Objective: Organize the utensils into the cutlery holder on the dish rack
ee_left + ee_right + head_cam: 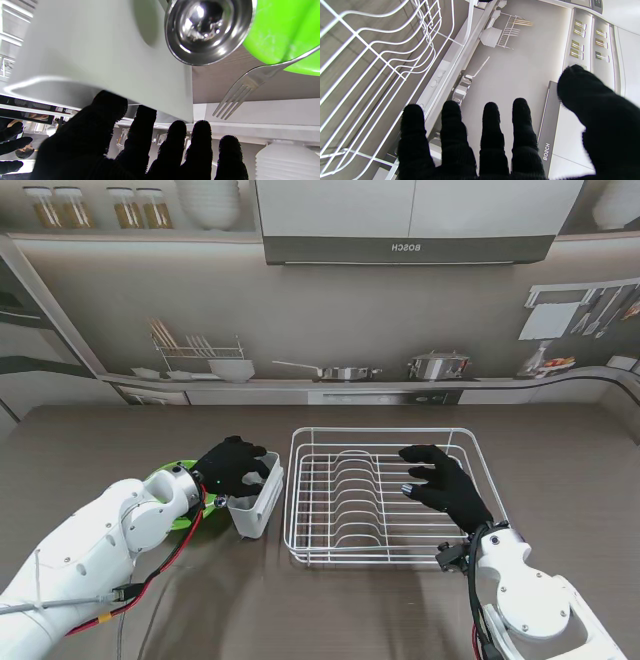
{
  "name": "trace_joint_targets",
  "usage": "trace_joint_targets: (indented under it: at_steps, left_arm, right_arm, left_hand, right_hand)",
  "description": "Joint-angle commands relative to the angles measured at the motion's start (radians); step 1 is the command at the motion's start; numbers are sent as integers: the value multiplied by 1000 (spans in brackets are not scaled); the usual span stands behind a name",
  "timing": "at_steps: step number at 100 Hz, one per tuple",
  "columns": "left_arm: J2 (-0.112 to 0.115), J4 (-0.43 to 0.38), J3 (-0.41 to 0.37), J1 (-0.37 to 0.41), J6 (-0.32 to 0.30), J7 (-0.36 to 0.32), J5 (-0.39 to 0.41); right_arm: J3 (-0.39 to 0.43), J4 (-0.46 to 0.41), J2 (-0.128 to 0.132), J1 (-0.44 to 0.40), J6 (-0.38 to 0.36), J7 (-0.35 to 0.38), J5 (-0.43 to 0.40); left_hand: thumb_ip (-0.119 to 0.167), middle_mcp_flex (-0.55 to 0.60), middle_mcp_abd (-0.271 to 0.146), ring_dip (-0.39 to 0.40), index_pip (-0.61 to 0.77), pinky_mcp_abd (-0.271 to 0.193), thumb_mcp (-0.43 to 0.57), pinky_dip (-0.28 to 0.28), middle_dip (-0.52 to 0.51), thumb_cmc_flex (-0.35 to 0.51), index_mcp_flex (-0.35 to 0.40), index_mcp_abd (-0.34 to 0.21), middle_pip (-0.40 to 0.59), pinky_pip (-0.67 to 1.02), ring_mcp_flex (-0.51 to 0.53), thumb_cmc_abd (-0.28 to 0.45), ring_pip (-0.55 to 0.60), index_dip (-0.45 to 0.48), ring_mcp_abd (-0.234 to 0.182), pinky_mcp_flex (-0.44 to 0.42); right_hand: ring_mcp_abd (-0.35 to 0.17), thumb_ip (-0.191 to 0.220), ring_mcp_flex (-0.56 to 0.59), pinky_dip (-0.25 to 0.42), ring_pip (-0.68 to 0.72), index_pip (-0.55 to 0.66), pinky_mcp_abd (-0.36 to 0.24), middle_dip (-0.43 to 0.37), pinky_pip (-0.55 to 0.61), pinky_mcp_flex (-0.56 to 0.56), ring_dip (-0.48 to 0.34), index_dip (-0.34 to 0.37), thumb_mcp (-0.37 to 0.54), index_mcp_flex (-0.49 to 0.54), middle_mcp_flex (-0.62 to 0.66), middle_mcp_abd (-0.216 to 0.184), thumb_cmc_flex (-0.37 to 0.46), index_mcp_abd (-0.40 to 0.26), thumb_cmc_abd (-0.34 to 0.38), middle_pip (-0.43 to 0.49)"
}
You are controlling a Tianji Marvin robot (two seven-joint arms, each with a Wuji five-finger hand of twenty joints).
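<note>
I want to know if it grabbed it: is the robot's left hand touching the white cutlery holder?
Touching. In the stand view the left hand lies over the cutlery holder; in the left wrist view its fingers press against the holder's white wall.

A white wire dish rack [395,495] and pale grey plastic cutlery holder [256,502] sit on the brown wood-grain bench [120,445]. A bright green plate [287,32] carries shiny silver utensils. Both hands wear black gloves.

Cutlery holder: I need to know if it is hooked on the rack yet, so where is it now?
In the stand view the cutlery holder sits left of the dish rack, against its left edge and tilted, under the left hand.
</note>
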Motion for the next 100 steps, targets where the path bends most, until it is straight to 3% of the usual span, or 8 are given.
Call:
trace_joint_targets:
  at_steps: [1,15,30,44,63,100]
  left_arm:
    - [-5,16,8,-5,-2,-17,-2]
    - [-8,37,32,-18,0,-4,-6]
    - [-10,55,56,-32,-1,13,-7]
    - [-16,79,80,-46,-2,55,-1]
    - [-20,91,95,-54,-2,83,3]
    - [-24,74,66,-33,-7,104,3]
  right_arm:
    - [-1,-4,-4,-6,2,12,2]
    - [0,-5,-5,-6,4,10,5]
    - [0,-6,-6,-7,5,8,10]
    - [0,-7,-7,-7,9,7,13]
    - [1,-8,-8,-8,14,6,19]
    - [2,-9,-9,-8,18,3,28]
  left_hand:
    - [-27,1,-4,-1,16,-22,19,0,7,-8,24,-19,32,-26,-25,-26,-6,22,-14,-13]
    - [-65,7,-4,-1,81,-20,-32,0,5,48,60,-51,35,-23,-21,-59,-3,94,-13,-8]
    - [-46,18,-10,1,274,-20,-155,0,7,134,88,-110,38,-21,-17,-73,3,65,-16,-3]
    - [-51,54,-20,5,439,-14,-134,4,13,150,178,-173,49,-11,7,-83,18,47,-18,19]
    - [-58,79,-26,24,532,-14,-99,10,54,143,206,-153,71,3,15,-91,46,6,-16,31]
    - [-50,95,-36,67,577,-28,-64,36,142,142,184,-110,112,68,18,-64,100,212,-15,17]
  right_hand:
    - [-21,31,17,21,5,-12,-25,-10,-17,-7,13,-22,-23,-14,-13,-18,-27,-8,20,-4]
    - [-22,32,17,21,5,-12,-24,-10,-17,-7,13,-22,-23,-13,-11,-18,-28,-6,22,-3]
    - [-21,32,18,22,4,-12,-24,-10,-17,-6,13,-22,-24,-13,-10,-17,-28,-4,28,-3]
    - [-21,32,20,22,5,-11,-24,-10,-17,-6,13,-22,-24,-12,-9,-17,-28,-2,31,-3]
    - [-19,32,21,22,5,-11,-24,-9,-18,-7,14,-22,-24,-13,-8,-16,-26,3,36,-3]
    - [-19,34,23,22,5,-10,-24,-10,-18,-6,14,-21,-22,-17,-7,-15,-25,13,46,-2]
